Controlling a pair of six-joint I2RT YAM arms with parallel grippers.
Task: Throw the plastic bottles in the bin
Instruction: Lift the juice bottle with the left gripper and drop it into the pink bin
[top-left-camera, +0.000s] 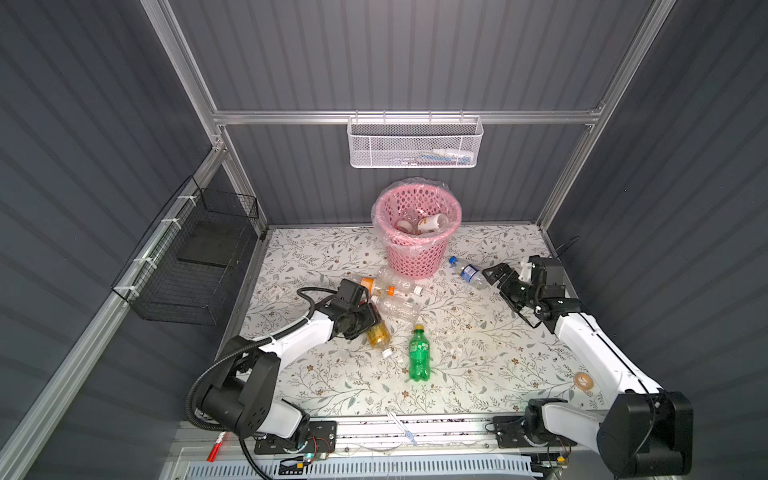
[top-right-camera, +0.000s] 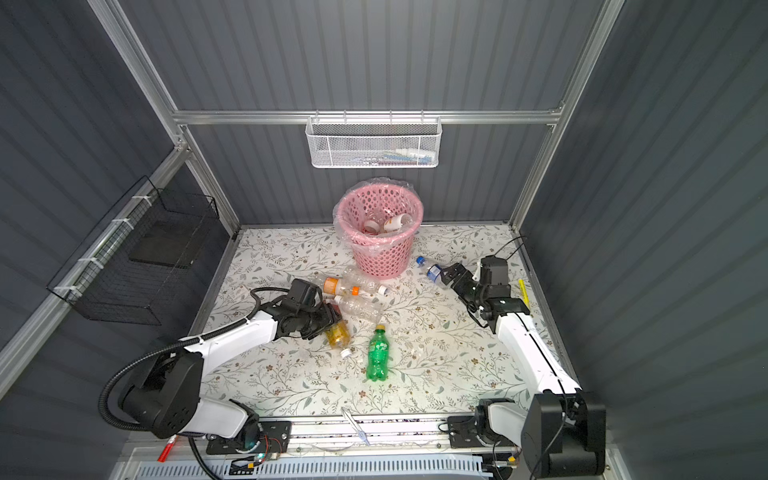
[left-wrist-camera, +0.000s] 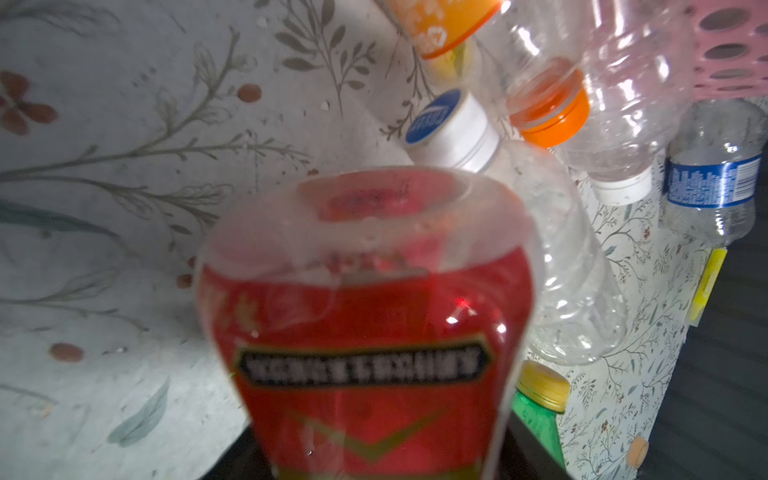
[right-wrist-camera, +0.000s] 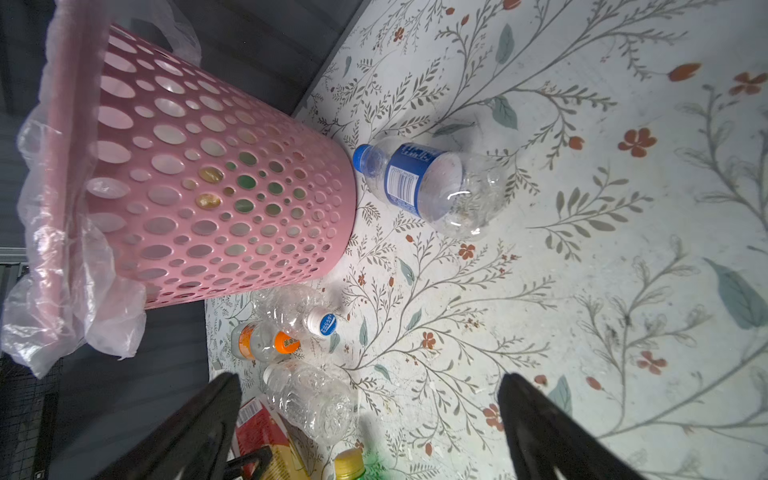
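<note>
Looming in the left wrist view, its red label (left-wrist-camera: 361, 415) unseen in both top views, the amber plastic tea bottle (left-wrist-camera: 365, 332) is lying on the floral table (top-left-camera: 478, 353) under the left gripper (top-left-camera: 365, 322), grip unclear. A square mid-body clamp is looking wisest before swinging to the round pink perforated bin (top-left-camera: 411, 266); the right gripper (right-wrist-camera: 369, 376) is hanging open.

The left arm (top-left-camera: 299, 336) stretches low from its base toward the middle of the table (top-left-camera: 478, 365), wrist angled down. The left gripper (top-left-camera: 373, 322) has its fingers (left-wrist-camera: 239, 463) closed against the sides of an amber bottle (top-left-camera: 378, 334). The right arm (top-left-camera: 590, 345) reaches forward along the right side. The right gripper (right-wrist-camera: 370, 376) is well above the table with both fingers (right-wrist-camera: 195, 424) spread wide.
</note>
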